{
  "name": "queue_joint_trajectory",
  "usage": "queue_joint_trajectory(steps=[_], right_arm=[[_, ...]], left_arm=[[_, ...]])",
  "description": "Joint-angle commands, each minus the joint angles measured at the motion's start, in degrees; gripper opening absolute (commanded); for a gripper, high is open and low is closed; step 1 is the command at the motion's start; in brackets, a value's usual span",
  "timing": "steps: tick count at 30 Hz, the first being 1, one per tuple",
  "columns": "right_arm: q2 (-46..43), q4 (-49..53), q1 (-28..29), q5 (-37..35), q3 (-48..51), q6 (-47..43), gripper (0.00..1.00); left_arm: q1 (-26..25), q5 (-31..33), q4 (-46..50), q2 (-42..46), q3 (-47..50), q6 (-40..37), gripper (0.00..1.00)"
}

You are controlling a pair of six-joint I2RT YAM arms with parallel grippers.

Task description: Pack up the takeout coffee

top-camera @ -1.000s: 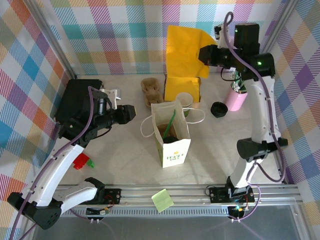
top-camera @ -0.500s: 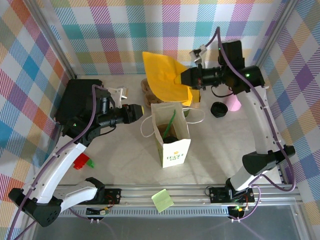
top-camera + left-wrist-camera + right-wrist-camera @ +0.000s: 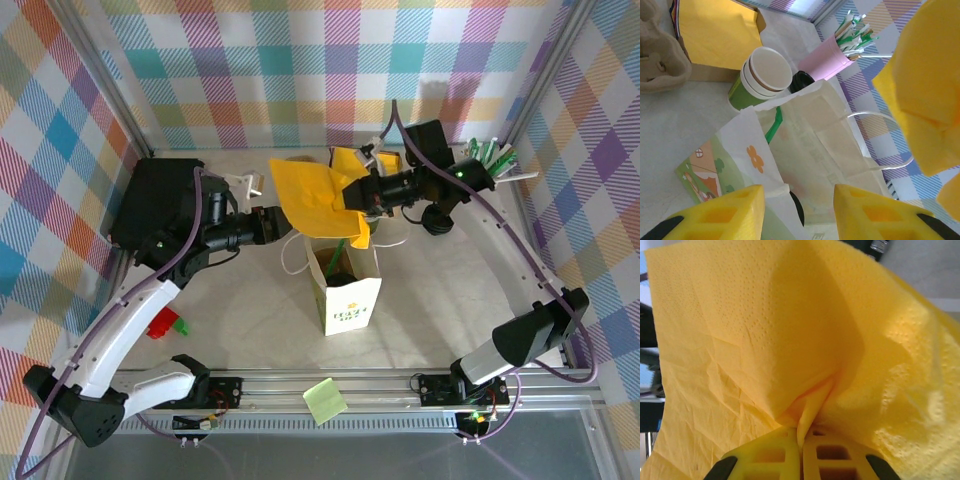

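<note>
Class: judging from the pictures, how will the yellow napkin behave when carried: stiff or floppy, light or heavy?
Probably floppy: the yellow napkin creases and drapes from where the right gripper pinches it. Likely light: one small pinch holds the whole sheet aloft.

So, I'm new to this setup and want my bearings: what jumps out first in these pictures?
A big yellow napkin, pinched in the right gripper, hangs over the open paper bag in the middle. The left gripper hovers open at the bag's left rim, and the takeout coffee stands inside the bag.
</note>
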State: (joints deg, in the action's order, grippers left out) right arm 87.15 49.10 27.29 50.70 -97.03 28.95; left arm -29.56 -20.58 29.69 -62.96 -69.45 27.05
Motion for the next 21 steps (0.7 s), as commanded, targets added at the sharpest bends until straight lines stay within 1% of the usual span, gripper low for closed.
queue_joint_trajectory(steps=[1, 4, 11, 17, 21], right_arm=[[-0.8, 2.1, 1.6, -4.9, 1.0, -3.1, 0.00], [0.1, 6.1, 3.6, -11.1, 0.8, -5.5, 0.00], [2.7, 13.6, 8.5, -26.3, -0.5, -7.7, 0.00], [6.0, 18.4, 11.6, -36.7, -2.9, -7.3, 0.00], [9.0, 22.0, 13.6, -42.4, -5.4, -6.7, 0.00]], left_arm=[[-0.8, -1.6, -2.5, -0.6, 0.9, 0.9, 0.41], [-0.8, -1.7, -2.5, -1.7, 1.1, 0.9, 0.40], [-1.1, -1.1, -2.9, -3.2, 1.7, 1.1, 0.40], [-1.5, -1.0, -3.1, -4.4, 1.6, 1.2, 0.40], [-1.8, -0.9, -3.1, -4.9, 1.6, 1.3, 0.40]])
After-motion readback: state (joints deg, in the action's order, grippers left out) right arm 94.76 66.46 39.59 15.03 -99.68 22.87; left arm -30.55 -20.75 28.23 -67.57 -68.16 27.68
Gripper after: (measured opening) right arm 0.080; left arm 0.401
